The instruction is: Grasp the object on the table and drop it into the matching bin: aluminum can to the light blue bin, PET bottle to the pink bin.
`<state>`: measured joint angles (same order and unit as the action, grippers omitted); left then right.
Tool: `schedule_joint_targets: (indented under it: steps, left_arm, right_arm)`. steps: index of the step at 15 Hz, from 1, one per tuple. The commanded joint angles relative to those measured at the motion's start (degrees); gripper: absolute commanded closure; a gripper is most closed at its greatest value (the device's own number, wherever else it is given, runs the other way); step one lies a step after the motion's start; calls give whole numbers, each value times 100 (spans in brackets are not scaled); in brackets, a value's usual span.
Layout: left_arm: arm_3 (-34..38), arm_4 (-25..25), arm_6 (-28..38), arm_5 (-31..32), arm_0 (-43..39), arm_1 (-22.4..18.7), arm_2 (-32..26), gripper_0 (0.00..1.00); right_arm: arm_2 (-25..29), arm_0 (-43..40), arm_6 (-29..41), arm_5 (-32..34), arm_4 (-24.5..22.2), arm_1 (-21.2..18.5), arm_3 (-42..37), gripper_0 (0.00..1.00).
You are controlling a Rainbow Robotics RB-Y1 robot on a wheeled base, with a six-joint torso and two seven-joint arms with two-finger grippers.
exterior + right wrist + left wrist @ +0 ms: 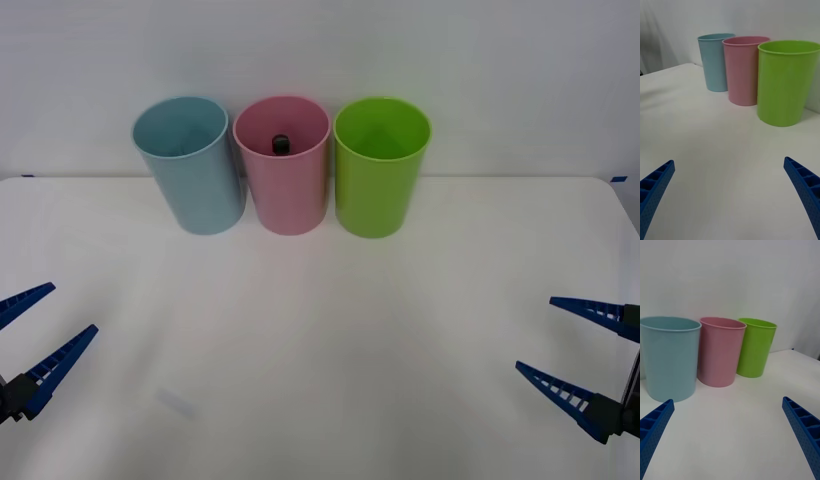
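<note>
My left gripper [38, 325] is raised at the near left edge of the table [320, 330], fingers spread wide, holding nothing. My right gripper [570, 350] mirrors it at the near right edge, also spread and holding nothing. Both are well apart from the bins.

PET bottle [281, 144] is inside the pink bin [285, 180]: from the front view only its black cap shows, down in the bin's mouth, slightly toward the near rim. Can't see the rest of it, so can't say whether it's upright or leaning.

Bin row runs along the far side of the table, all three upright: light blue bin [192, 170] on my left, pink in the middle, lime green bin [380, 170] on my right. Blue and pink look like they're touching or just beside each other at the rims; same for pink and green.

Left wrist view: light blue bin [670, 356] nearest, then pink [719, 352], then green [754, 348], my finger [655, 423] at each lower corner. Right wrist view: order flips, green [784, 84] nearest, pink [743, 71], blue [715, 62] farthest, fingers [807, 183] spread over bare tabletop.
</note>
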<state>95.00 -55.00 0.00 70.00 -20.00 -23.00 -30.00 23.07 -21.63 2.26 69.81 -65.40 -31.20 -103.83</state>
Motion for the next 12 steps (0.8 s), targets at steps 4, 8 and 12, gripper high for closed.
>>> schedule_joint_targets:
  steps: [4, 8, 12]
  left_arm:
    - [0, 0, 0, 0, 0, 0, 0, 0]
    - [0, 0, 0, 0, 0, 0, 0, 0]
    - [0, 0, 0, 0, 0, 0, 0, 0]
  right_arm:
    - [356, 45, -278, 525, 98, -18, 733, 0]
    - [338, 45, -340, 533, 98, -18, 961, 0]
    - [356, 27, -357, 551, 98, -26, 970, 0]
